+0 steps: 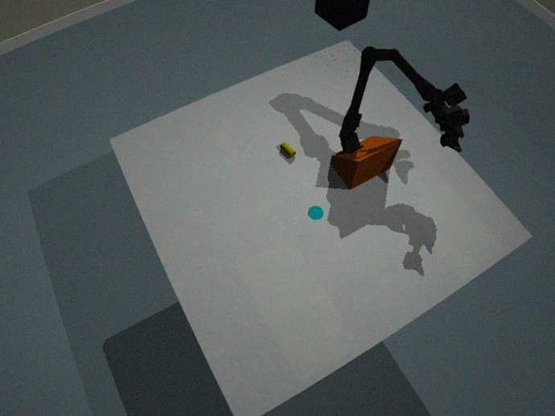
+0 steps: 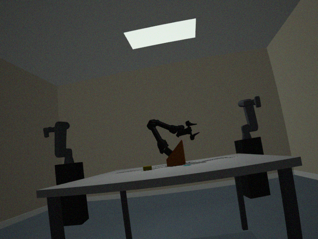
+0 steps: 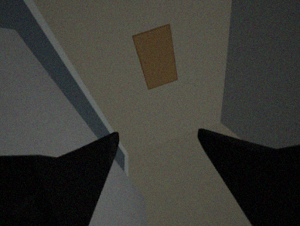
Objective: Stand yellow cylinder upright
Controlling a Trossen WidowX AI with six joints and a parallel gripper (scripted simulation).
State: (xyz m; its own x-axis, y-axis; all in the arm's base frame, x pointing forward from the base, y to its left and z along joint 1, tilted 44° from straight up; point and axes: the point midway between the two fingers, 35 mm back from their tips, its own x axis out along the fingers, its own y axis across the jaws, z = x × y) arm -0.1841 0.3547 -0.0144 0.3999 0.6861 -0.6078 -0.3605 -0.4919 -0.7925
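Note:
The yellow cylinder (image 1: 287, 150) (image 2: 147, 168) lies on its side on the pale table (image 1: 204, 182) (image 2: 102, 182). The cyan circle (image 1: 315, 212) (image 2: 187, 165) is a flat disc on the table, with nothing standing on it; in the top view it is below and slightly right of the cylinder. My gripper (image 1: 461, 142) (image 2: 198, 128) (image 3: 158, 134) is open and empty, raised high above the table and well away from both, on the other side of the arm's base. The wrist view shows neither the cylinder nor the circle.
My arm stands on an orange wedge-shaped base (image 1: 365, 166) (image 2: 176, 156), to the right of the cylinder and circle in the top view. Two grey arms on black pedestals (image 2: 68, 173) (image 2: 249, 145) stand beyond the table. The wrist view shows an orange-brown wall panel (image 3: 155, 57).

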